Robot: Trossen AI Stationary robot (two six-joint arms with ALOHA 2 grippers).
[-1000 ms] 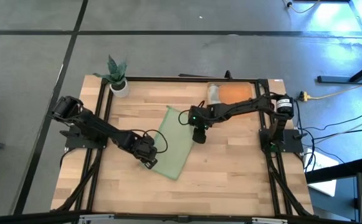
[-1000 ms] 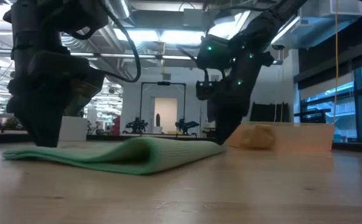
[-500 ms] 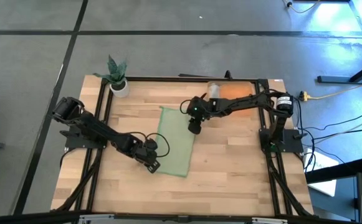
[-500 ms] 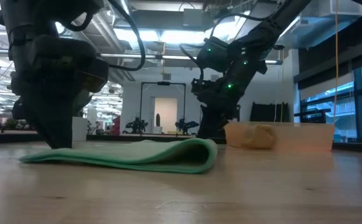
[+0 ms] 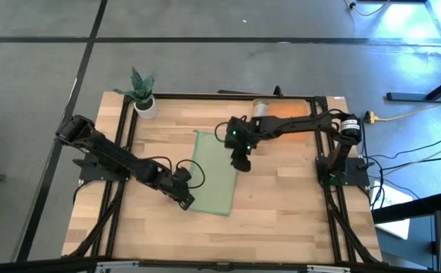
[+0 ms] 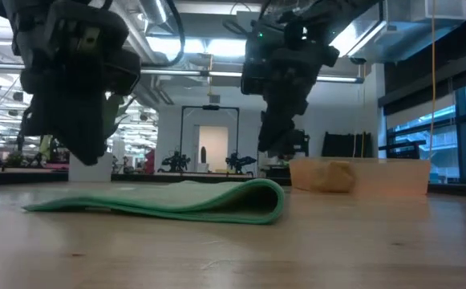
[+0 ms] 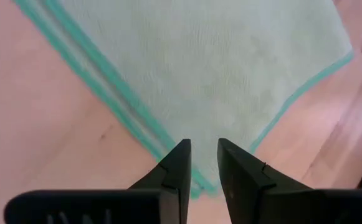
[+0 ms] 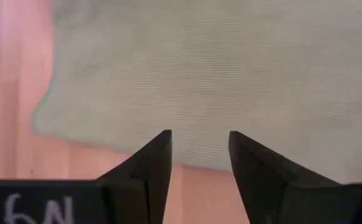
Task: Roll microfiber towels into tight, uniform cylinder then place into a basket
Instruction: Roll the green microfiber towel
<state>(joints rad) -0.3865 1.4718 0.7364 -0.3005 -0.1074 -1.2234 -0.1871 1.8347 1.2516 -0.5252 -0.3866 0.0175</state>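
My left gripper (image 7: 203, 163) and right gripper (image 8: 200, 155), both parted and empty, hover over the folded green towel (image 5: 215, 176) mid-table; the orange basket (image 5: 285, 112) apparently holds a rolled grey towel (image 6: 330, 176).

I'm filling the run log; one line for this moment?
green towel folded flat on table | left gripper open above | right gripper open above

One light green towel (image 5: 215, 173) lies folded flat on one wooden table (image 5: 281, 189). One orange basket (image 5: 285, 112) sits at the table's far right, with one pale bundle (image 5: 259, 110) inside at its left end. One small potted plant (image 5: 143, 94) stands at the far left corner. Two dark robot arms reach in, one from each side.
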